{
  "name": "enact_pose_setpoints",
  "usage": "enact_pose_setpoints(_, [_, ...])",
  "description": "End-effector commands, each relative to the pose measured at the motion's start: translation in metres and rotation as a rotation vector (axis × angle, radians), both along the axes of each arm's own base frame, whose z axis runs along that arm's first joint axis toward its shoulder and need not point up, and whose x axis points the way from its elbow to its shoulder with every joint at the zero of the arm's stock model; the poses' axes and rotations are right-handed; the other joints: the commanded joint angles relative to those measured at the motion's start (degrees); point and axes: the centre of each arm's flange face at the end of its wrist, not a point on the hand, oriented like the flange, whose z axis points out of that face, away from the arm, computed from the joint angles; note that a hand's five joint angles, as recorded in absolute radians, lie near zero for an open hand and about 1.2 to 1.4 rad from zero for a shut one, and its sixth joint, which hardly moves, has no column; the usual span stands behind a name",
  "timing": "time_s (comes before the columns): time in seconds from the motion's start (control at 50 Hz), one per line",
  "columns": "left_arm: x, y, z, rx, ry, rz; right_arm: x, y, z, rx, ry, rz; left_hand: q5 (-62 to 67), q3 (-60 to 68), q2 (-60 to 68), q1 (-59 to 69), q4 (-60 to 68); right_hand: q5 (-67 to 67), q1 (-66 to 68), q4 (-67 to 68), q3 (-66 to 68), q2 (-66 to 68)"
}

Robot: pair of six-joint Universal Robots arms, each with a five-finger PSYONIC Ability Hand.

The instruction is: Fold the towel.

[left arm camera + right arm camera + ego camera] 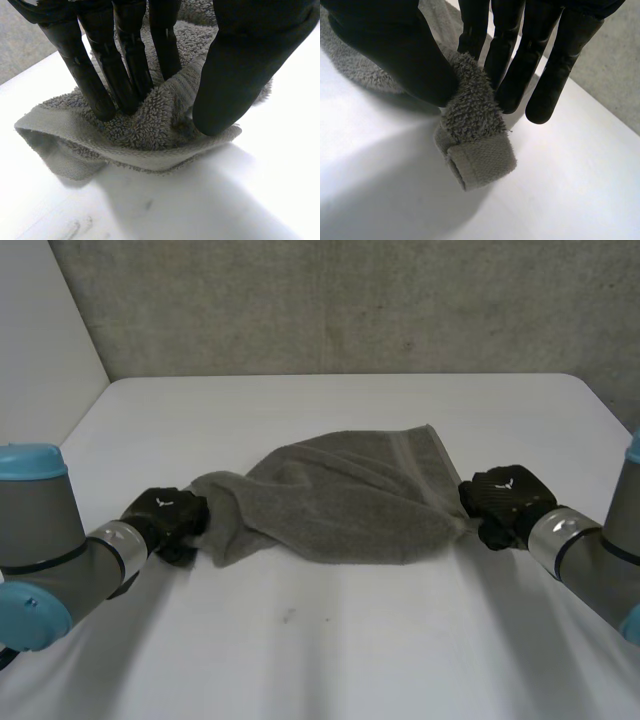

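Left hand [165, 515] and right hand [505, 502] each pinch an opposite end of the bunched grey towel [340, 505] between thumb and fingers, probably to pull it flat for folding

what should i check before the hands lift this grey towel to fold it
1. Left hand pinches the grey terry towel's bunched end between fingers and thumb: ok.
2. Right hand pinches a hemmed towel corner: ok.
3. Towel spread flat between the hands: not ok, it is bunched and creased.
4. Towel is wholly over the white table, away from its edges: ok.
5. Both pinches firm enough for a lift: cannot tell.
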Motion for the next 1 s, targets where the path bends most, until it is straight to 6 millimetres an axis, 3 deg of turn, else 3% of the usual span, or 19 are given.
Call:
enact_pose_setpoints(0.02, [-0.003,0.008,-0.006,0.011,-0.003,-0.011,-0.018,0.003,-0.006,0.034,-0.007,-0.034,5.3,5.3,5.3,5.6,5.3,13.4,24.9,11.5,11.8,12.6])
enact_pose_setpoints(0.12, [-0.006,0.003,-0.006,-0.031,0.006,-0.014,-0.031,-0.001,-0.011,0.06,-0.018,-0.057,9.2,9.1,9.2,9.4,9.2,13.4,24.9,11.5,11.8,12.6])
enact_pose_setpoints(0.18, [-0.006,-0.002,-0.005,-0.07,0.015,-0.013,-0.033,-0.001,-0.012,0.065,-0.021,-0.058,18.8,18.7,18.8,19.0,18.8,13.4,24.9,11.5,11.8,12.6])
enact_pose_setpoints(0.22, [-0.007,-0.004,-0.003,-0.094,0.018,-0.017,-0.036,-0.002,-0.012,0.065,-0.022,-0.061,33.6,33.6,33.7,33.9,33.7,13.4,24.9,11.5,11.8,12.6])
enact_pose_setpoints(0.34, [-0.009,-0.001,0.002,-0.106,0.015,-0.017,-0.042,-0.005,-0.004,0.046,-0.014,-0.073,33.7,33.7,33.7,34.0,33.7,13.4,24.9,11.5,11.8,12.6])
enact_pose_setpoints(0.38, [-0.01,0.005,0.023,-0.142,0.033,-0.021,-0.043,-0.003,0.013,0.001,-0.005,-0.071,33.7,33.7,33.7,34.0,33.7,13.4,24.9,11.5,11.8,12.6])
enact_pose_setpoints(0.4, [-0.01,0.005,0.023,-0.142,0.033,-0.021,-0.043,-0.003,0.013,0.001,-0.004,-0.071,33.7,33.7,33.7,34.0,33.7,13.4,24.9,11.5,11.8,12.6])
enact_pose_setpoints(0.44, [-0.006,0.019,0.047,-0.158,0.041,-0.022,-0.049,0.001,0.031,-0.021,0.033,-0.073,33.7,33.7,33.7,34.0,33.7,13.4,24.9,11.5,11.8,12.6])
enact_pose_setpoints(0.46, [-0.006,0.019,0.047,-0.158,0.041,-0.022,-0.049,0.001,0.031,-0.021,0.033,-0.073,33.7,33.7,33.7,34.0,33.7,13.4,24.9,11.5,11.8,12.6])
enact_pose_setpoints(0.5, [-0.005,0.028,0.057,-0.152,0.04,-0.024,-0.058,0.009,0.053,-0.03,0.095,-0.074,33.7,33.7,33.7,34.0,33.7,13.4,24.9,11.5,11.8,12.6])
enact_pose_setpoints(0.54, [-0.001,0.046,0.078,-0.133,0.036,-0.028,-0.062,0.014,0.062,-0.02,0.134,-0.069,33.7,33.7,33.7,34.0,33.7,13.4,24.9,11.5,11.8,12.6])
enact_pose_setpoints(0.68, [0.015,0.074,0.102,-0.02,0.004,-0.002,-0.074,0.04,0.084,0.066,0.3,-0.007,33.7,33.7,33.7,34.0,33.7,13.4,24.9,11.5,11.8,12.6])
enact_pose_setpoints(0.76, [0.03,0.084,0.1,0.132,-0.027,0.045,-0.075,0.058,0.088,0.127,0.393,0.076,33.7,33.7,33.7,34.0,33.7,13.4,24.9,11.5,11.8,12.6])
enact_pose_setpoints(0.84, [0.035,0.087,0.094,0.214,-0.041,0.064,-0.076,0.063,0.084,0.151,0.437,0.108,33.7,33.7,33.7,34.0,33.7,13.4,24.9,11.5,11.8,12.6])
enact_pose_setpoints(0.88, [0.037,0.087,0.091,0.226,-0.048,0.068,-0.076,0.064,0.073,0.19,0.464,0.133,33.7,33.7,33.7,34.0,33.7,13.4,24.9,11.5,11.8,12.6])
enact_pose_setpoints(0.94, [0.04,0.08,0.074,0.281,-0.08,0.065,-0.075,0.062,0.064,0.224,0.465,0.146,33.7,33.7,33.7,34.0,33.7,13.4,24.9,11.5,11.8,12.6])
enact_pose_setpoints(0.98, [0.04,0.07,0.056,0.319,-0.119,0.042,-0.077,0.052,0.042,0.314,0.475,0.161,33.7,33.7,33.7,34.0,33.7,13.4,24.9,11.5,11.8,12.6])
enact_pose_setpoints(1.0, [0.04,0.07,0.056,0.319,-0.119,0.042,-0.077,0.052,0.042,0.314,0.475,0.161,33.7,33.7,33.7,34.0,33.7,13.4,24.9,11.5,11.8,12.6])
